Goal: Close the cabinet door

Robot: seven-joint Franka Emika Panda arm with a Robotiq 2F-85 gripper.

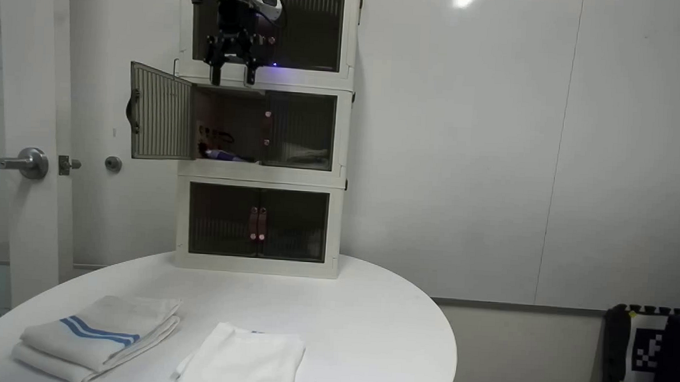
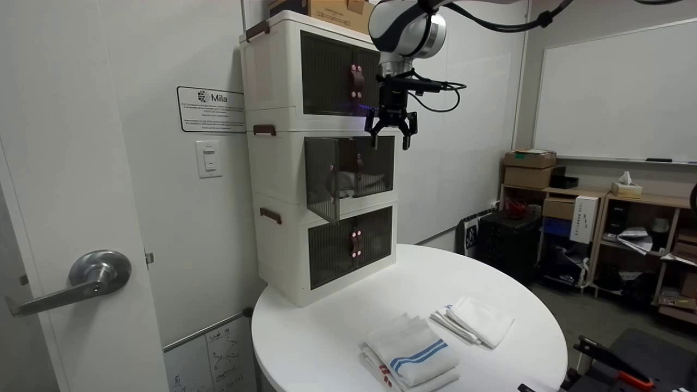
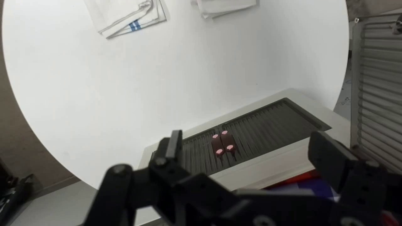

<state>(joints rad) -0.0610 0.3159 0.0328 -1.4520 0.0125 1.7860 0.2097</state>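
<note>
The cabinet [image 1: 338, 225] is a stack of white units with dark ribbed doors. The left door [image 1: 162, 114] of the middle unit stands swung wide open, with a dark handle on its outer edge. This open door also shows in an exterior view [image 2: 322, 179] and at the right edge of the wrist view [image 3: 380, 78]. The middle unit's right door [image 1: 301, 131] is shut. My gripper [image 1: 232, 82] is open and empty, pointing down in front of the top of the middle unit. It is apart from the open door. The gripper shows in an exterior view [image 2: 390, 146] and the wrist view [image 3: 246, 138].
The cabinet stands on a round white table [image 1: 380, 319]. Folded towels lie on the table, one stack with blue stripes [image 1: 98, 335] and a whiter one [image 1: 246, 359]. A purple item [image 1: 224, 155] lies inside the open compartment. A room door with a lever handle [image 2: 101, 272] stands beside.
</note>
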